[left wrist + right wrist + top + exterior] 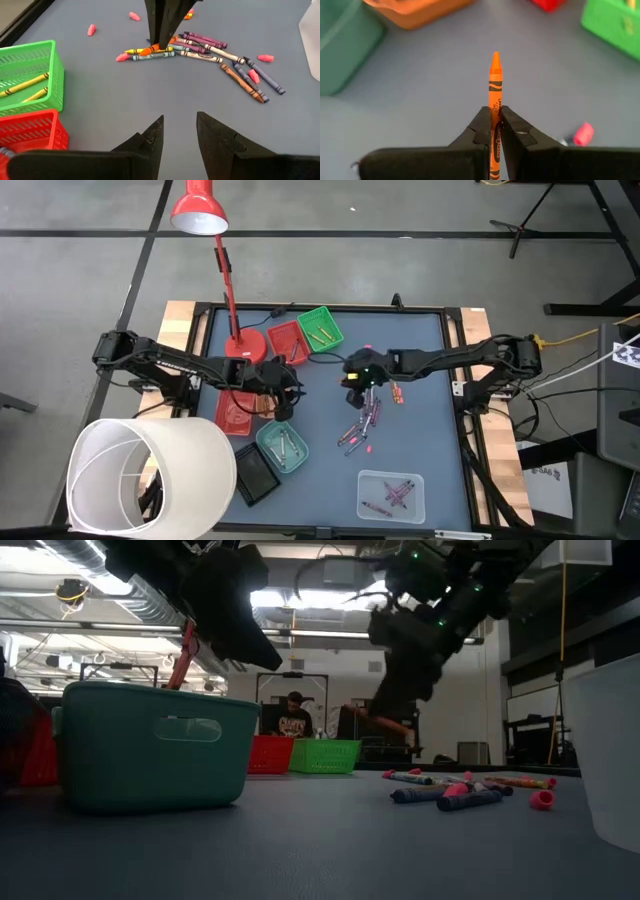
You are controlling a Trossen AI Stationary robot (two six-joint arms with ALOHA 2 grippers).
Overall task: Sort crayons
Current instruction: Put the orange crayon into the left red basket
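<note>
On the blue tabletop (pixel 420 380) many crayons (pixel 362 425) remain unsorted; right claw (pixel 495 131) clenches an orange crayon (pixel 495 85), left claw (pixel 179 131) released

Orange crayon (pixel 495 82) with black squiggles, green tray (pixel 320 327), red tray (pixel 286 342), teal tray (pixel 150 743), blue-grey table (pixel 420 420), red lamp (pixel 199 210)

Grey concrete floor (pixel 400 205) crossed by dark seams around a blue-topped table (pixel 420 410). Red gooseneck desk lamp (pixel 200 210) at the far left. Long ceiling strip lights (pixel 300 635) beyond, and a seated person (pixel 292 718) far off.
</note>
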